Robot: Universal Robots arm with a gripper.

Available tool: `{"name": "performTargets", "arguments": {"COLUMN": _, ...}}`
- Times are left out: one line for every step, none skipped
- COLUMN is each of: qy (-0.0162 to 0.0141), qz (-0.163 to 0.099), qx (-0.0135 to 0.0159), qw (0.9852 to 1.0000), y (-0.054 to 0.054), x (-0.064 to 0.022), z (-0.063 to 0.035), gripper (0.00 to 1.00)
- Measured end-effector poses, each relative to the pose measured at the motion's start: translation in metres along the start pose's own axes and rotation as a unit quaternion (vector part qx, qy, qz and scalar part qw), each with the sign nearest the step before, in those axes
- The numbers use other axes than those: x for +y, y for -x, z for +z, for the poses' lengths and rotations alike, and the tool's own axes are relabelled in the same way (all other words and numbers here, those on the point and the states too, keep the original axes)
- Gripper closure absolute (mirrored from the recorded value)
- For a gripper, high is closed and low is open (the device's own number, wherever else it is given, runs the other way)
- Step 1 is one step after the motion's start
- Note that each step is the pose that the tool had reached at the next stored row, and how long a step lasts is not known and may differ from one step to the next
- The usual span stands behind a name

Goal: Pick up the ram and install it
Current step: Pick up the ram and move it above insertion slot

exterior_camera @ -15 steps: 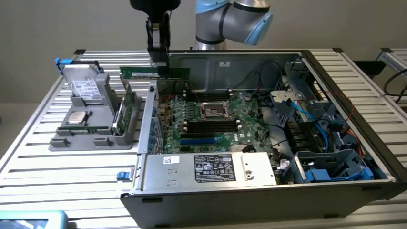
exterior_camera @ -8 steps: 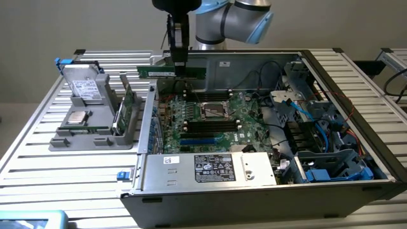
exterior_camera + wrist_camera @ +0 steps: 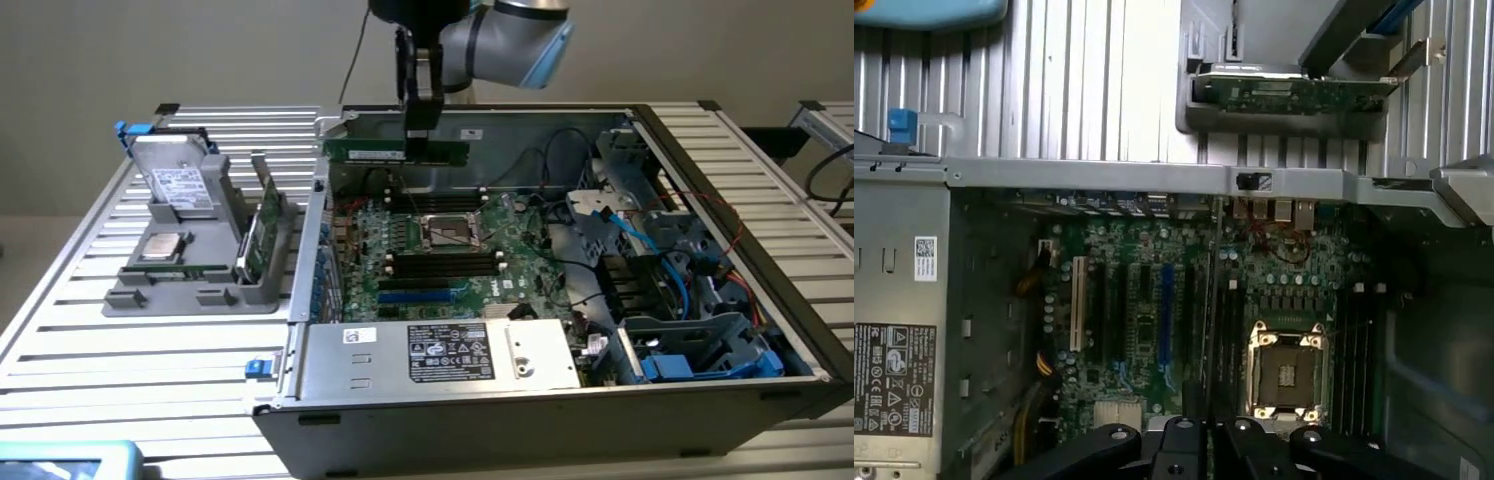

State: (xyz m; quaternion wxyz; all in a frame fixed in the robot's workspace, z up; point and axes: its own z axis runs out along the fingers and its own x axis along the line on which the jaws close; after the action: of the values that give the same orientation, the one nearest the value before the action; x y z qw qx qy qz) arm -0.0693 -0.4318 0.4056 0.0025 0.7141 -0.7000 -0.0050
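Robot arm's black two-finger gripper (image 3: pixel 424 138) is closed on the ram, a slim long green circuit-board stick with a pale label (image 3: pixel 371 152). The narrow fingers pinch its top edge, nearly together, with just the board between them. The ram hangs level and on edge below the fingertips, its long side running across the exterior view. More of its length sticks out past the gripper toward the exterior view's left than toward the right. The landmark is the silver square CPU socket (image 3: pixel 451 232) on the big green motherboard (image 3: pixel 400 285) inside the open grey metal computer case (image 3: pixel 534 425). The ram is in the air above and just to the near side of the socket, away from the case's far wall, and clear of the board. Black memory slots (image 3: pixel 430 201) lie just on the far side of the socket, and a second set lies on the near side. A grey labelled power-supply box (image 3: pixel 447 355) sits on the near side of the socket, against the case's front wall. Well off to the exterior view's left of the socket, outside the case, a grey plastic tray (image 3: pixel 200 295) on the slatted aluminium table (image 3: pixel 160 350) holds a taller green card standing on edge (image 3: pixel 271 215). In the wrist view the gripper's (image 3: pixel 1206 440) dark fingers (image 3: pixel 1179 440) sit just beside the socket (image 3: pixel 1286 372).
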Motion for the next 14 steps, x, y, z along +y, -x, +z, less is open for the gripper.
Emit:
{"name": "performTargets", "arguments": {"qy": 0.0001, "qz": 0.0, "qx": 0.0, "qw": 1.0, "y": 0.0, "x": -0.0046, "z": 0.0001, "gripper": 0.86}}
{"name": "performTargets", "arguments": {"qy": 0.0002, "qz": 0.0, "qx": 0.0, "qw": 1.0, "y": 0.0, "x": -0.0087, "z": 0.0001, "gripper": 0.86}}
{"name": "performTargets", "arguments": {"qy": 0.0002, "qz": -0.001, "qx": 0.0, "qw": 1.0, "y": 0.0, "x": -0.0127, "z": 0.0001, "gripper": 0.86}}
{"name": "performTargets", "arguments": {"qy": 0.0002, "qz": -0.001, "qx": 0.0, "qw": 1.0, "y": 0.0, "x": -0.0163, "z": 0.0, "gripper": 0.86}}
{"name": "performTargets", "arguments": {"qy": 0.0002, "qz": -0.001, "qx": 0.0, "qw": 1.0, "y": 0.0, "x": -0.0188, "z": 0.0, "gripper": 0.86}}
{"name": "performTargets", "arguments": {"qy": 0.0002, "qz": -0.002, "qx": 0.0, "qw": 1.0, "y": 0.0, "x": -0.0207, "z": 0.0, "gripper": 0.86}}
{"name": "performTargets", "arguments": {"qy": 0.0002, "qz": -0.002, "qx": 0.0001, "qw": 1.0, "y": 0.001, "x": -0.0223, "z": 0.0, "gripper": 0.86}}
{"name": "performTargets", "arguments": {"qy": 0.0003, "qz": -0.002, "qx": 0.0001, "qw": 1.0, "y": 0.001, "x": -0.0235, "z": -0.0001, "gripper": 0.86}}
{"name": "performTargets", "arguments": {"qy": 0.0013, "qz": -0.002, "qx": 0.0, "qw": 1.0, "y": 0.001, "x": -0.0241, "z": 0.0, "gripper": 0.86}}
{"name": "performTargets", "arguments": {"qy": 0.0014, "qz": -0.002, "qx": 0.0, "qw": 1.0, "y": 0.001, "x": -0.0241, "z": 0.0, "gripper": 0.86}}
{"name": "performTargets", "arguments": {"qy": 0.0016, "qz": -0.002, "qx": 0.0, "qw": 1.0, "y": 0.001, "x": -0.0243, "z": 0.0001, "gripper": 0.86}}
{"name": "performTargets", "arguments": {"qy": 0.0019, "qz": -0.002, "qx": 0.0001, "qw": 1.0, "y": 0.002, "x": -0.0248, "z": 0.0003, "gripper": 0.86}}
{"name": "performTargets", "arguments": {"qy": 0.0022, "qz": -0.002, "qx": 0.0001, "qw": 1.0, "y": 0.002, "x": -0.0258, "z": 0.0008, "gripper": 0.86}}
{"name": "performTargets", "arguments": {"qy": 0.0027, "qz": -0.002, "qx": 0.0001, "qw": 1.0, "y": 0.002, "x": -0.0275, "z": 0.0014, "gripper": 0.86}}
